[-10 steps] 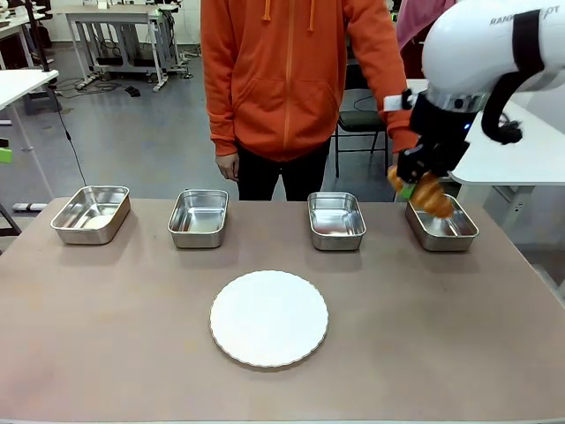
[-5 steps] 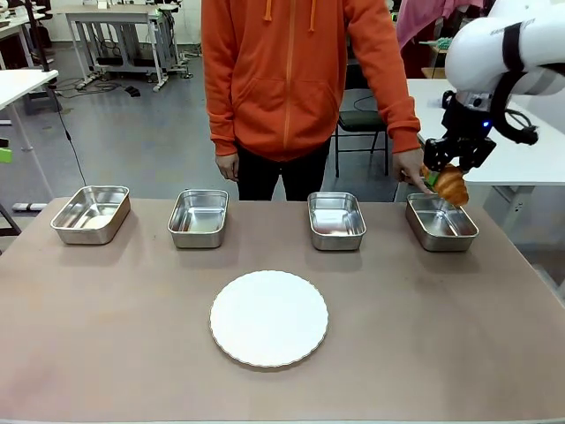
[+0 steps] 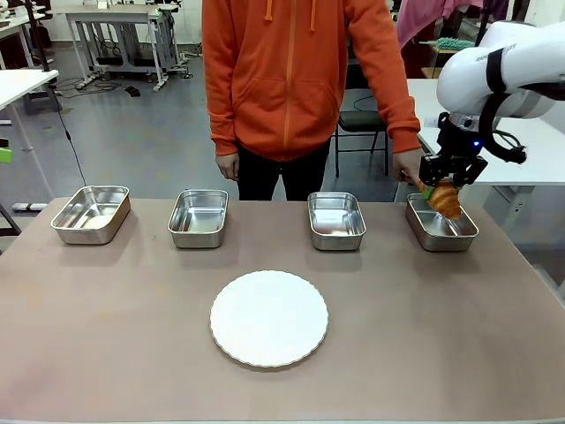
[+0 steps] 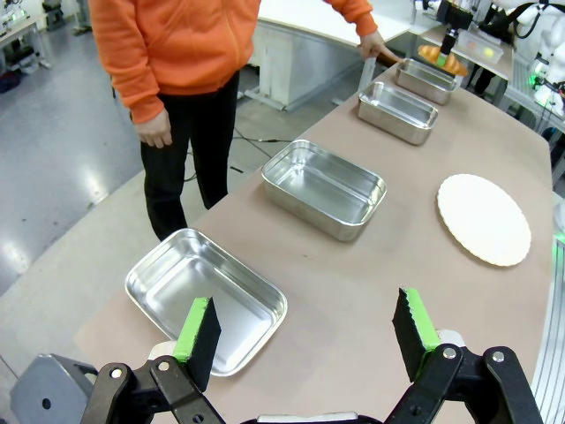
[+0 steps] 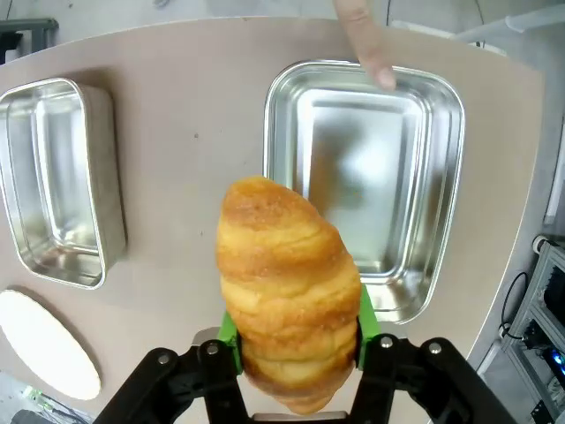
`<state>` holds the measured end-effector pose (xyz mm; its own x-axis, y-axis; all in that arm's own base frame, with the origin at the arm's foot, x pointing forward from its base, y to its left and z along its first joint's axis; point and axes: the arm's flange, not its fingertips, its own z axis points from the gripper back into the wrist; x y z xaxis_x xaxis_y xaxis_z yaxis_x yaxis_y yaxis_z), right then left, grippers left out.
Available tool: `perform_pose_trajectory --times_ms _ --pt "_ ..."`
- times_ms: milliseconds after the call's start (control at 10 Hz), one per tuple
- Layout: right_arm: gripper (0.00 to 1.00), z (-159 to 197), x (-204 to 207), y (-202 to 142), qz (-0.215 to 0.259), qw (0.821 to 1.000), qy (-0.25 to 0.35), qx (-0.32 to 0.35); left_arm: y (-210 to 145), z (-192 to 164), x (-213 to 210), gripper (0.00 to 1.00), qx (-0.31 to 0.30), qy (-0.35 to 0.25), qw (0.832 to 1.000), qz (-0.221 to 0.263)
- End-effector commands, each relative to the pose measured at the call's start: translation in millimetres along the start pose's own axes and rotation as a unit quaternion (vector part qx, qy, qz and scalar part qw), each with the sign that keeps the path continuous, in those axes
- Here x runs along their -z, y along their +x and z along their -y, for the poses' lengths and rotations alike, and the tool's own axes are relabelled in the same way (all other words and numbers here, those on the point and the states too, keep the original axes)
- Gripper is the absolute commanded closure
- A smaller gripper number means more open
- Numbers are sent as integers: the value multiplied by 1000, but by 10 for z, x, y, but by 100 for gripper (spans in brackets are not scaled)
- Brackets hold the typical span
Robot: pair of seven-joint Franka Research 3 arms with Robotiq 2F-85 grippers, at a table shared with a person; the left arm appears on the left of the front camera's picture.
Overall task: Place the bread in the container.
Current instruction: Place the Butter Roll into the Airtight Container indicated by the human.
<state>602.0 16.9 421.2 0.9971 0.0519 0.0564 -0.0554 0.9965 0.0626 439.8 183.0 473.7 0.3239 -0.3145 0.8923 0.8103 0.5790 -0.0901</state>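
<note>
Bread held over the end container, not yet released

The left pincer (image 4: 305, 336) stands open over the table (image 3: 132, 336); the right pincer (image 3: 439, 188) grips the bread (image 3: 444, 199) just above the container (image 3: 441, 231), where a person's finger (image 5: 366, 40) points. Lowering and letting go remain. Four trays, one plate (image 3: 268, 318), one croissant.

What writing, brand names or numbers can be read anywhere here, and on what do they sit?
No lettering shows on the white right arm in the front view.
The trays, the white plate, the croissant and the person's orange hoodie carry no readable text.
</note>
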Motion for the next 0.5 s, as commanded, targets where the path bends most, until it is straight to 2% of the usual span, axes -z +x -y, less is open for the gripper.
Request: perform_pose_trajectory --times_ms 0,200,400 --pt "44 9 28 2 -2 1000 1 2 3 12 -10 0 7 -2 1000 6" --pt "44 121 284 135 -4 1000 11 19 3 12 -10 0 7 -2 1000 6" --pt "44 163 351 183 6 1000 8 22 3 12 -10 0 7 -2 1000 6"
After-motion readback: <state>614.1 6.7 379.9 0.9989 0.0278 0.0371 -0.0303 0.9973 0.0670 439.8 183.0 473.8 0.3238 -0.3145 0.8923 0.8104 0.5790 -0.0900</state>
